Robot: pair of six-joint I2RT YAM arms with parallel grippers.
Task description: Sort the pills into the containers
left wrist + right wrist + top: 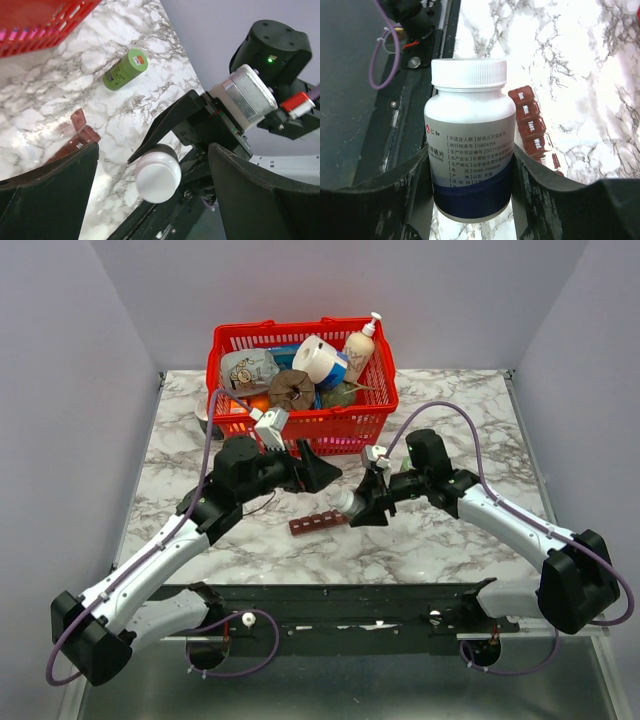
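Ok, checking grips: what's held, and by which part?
Right gripper clamps the white pill bottle around its lower body; left gripper is open, holding nothing.

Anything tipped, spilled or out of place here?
A green bottle stands upright on the marble table, apart from the dark-red pill strip. Nothing stands out; the white bottle sits capped in the right pincer.
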